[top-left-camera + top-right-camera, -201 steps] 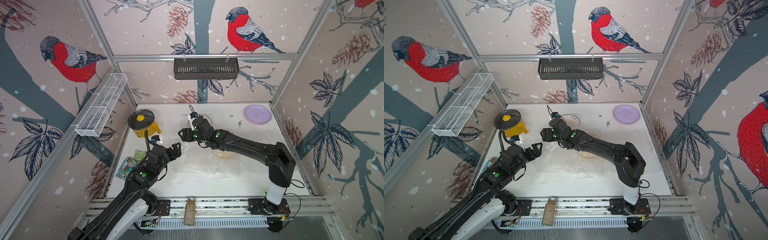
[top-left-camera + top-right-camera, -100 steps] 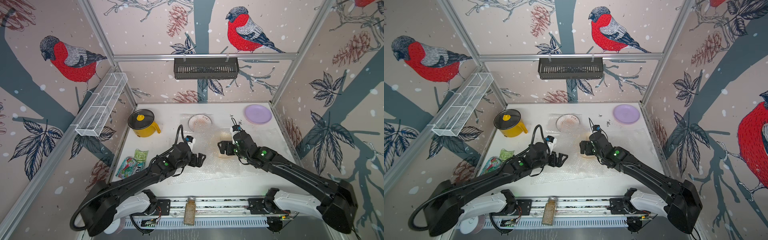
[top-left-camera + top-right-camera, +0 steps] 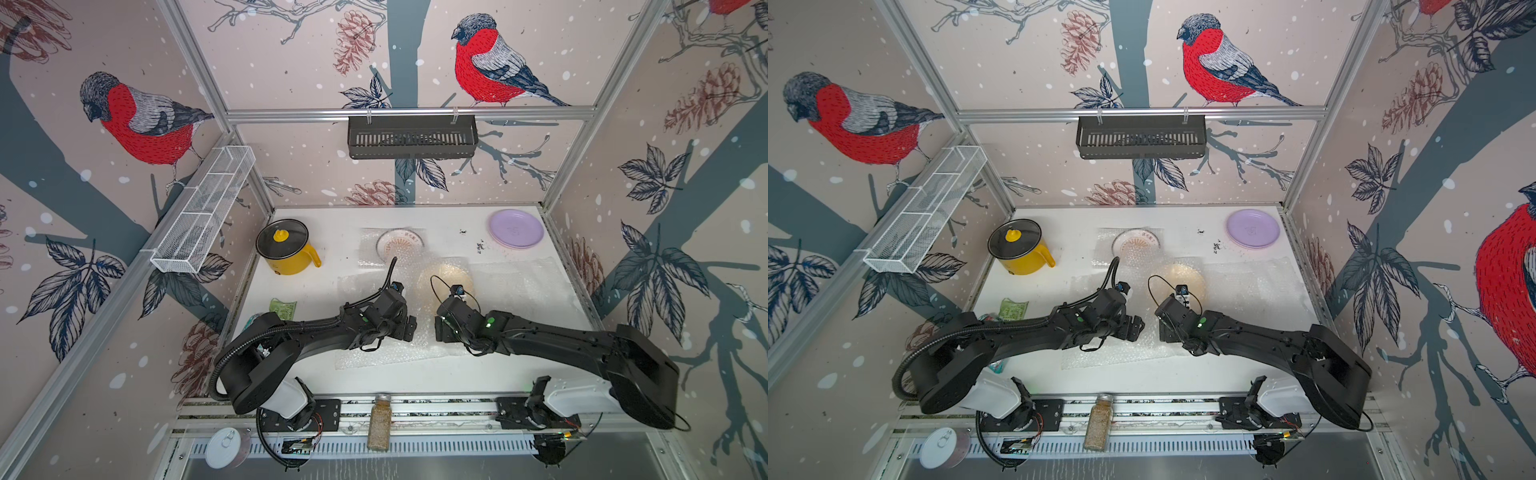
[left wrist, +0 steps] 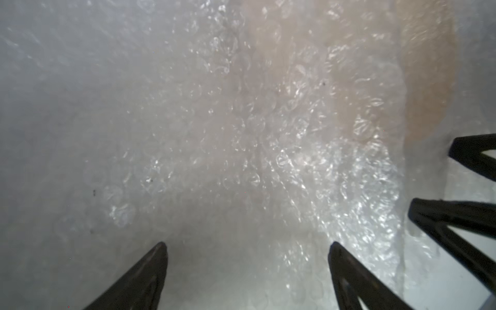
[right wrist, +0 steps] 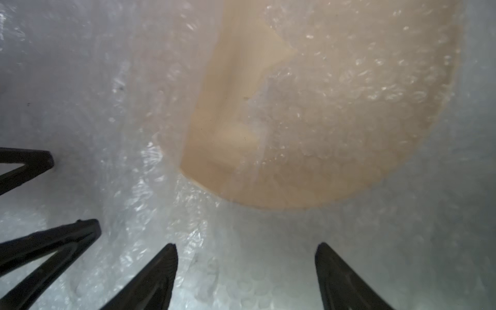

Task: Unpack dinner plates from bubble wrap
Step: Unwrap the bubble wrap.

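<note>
A cream dinner plate (image 3: 446,279) (image 5: 233,94) lies mid-table under crinkly clear bubble wrap (image 3: 374,353) (image 4: 241,120), which spreads toward the front. A sunburst-print plate (image 3: 400,244) sits behind it, half under wrap. A bare lilac plate (image 3: 515,228) (image 3: 1252,228) rests at the far right. My left gripper (image 3: 409,328) (image 4: 248,245) and right gripper (image 3: 438,330) (image 5: 246,245) face each other low over the wrap, just in front of the cream plate. Both are open with only wrap below them. Each wrist view shows the other gripper's fingers (image 4: 456,214) (image 5: 53,236).
A yellow pot with a black lid (image 3: 286,249) stands at the far left. Snack bags (image 3: 282,309) lie by the left arm. More wrap (image 3: 523,286) covers the right side. A spice jar (image 3: 379,424) and a tin lid (image 3: 222,446) sit at the front rail.
The right arm swung back from the sunburst plate to the middle. The left arm reached in from the left. Both grippers now meet over the wrap.
</note>
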Robot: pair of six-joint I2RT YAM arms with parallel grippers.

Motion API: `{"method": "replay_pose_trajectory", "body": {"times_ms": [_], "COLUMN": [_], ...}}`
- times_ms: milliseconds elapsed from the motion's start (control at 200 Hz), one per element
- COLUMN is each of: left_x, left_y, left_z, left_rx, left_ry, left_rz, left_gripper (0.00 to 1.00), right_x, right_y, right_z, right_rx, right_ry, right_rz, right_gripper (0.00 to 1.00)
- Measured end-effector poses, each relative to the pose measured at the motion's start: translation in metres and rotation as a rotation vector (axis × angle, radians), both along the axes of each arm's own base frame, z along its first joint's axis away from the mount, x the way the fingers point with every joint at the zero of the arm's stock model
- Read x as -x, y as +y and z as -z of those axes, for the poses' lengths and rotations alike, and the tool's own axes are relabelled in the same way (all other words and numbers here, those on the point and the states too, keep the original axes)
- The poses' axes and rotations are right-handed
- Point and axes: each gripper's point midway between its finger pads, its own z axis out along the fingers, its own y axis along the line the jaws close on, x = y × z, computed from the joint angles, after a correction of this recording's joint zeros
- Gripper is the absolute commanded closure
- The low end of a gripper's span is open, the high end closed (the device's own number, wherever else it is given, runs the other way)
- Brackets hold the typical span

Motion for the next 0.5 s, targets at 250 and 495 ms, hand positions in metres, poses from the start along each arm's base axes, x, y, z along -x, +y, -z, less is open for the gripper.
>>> {"method": "replay_pose_trajectory", "body": {"times_ms": [250, 495], "left_x": [-0.012, -0.017], "left_y": [0.0, 0.0], "left_z": [0.005, 0.005], "left_rx": [0.011, 0.021], "left_ry": [-0.054, -0.063], "left_rz": [-0.046, -0.066], "left_gripper": [0.09, 0.13], "right_x": [-0.003, -0.002], "right_y": [-0.006, -0.006], "right_z": [0.013, 0.011], "right_rx": [0.12, 0.201], "right_ry": [-0.037, -0.078], "right_rz": [0.086, 0.113], "right_gripper": [0.35, 0.7]}}
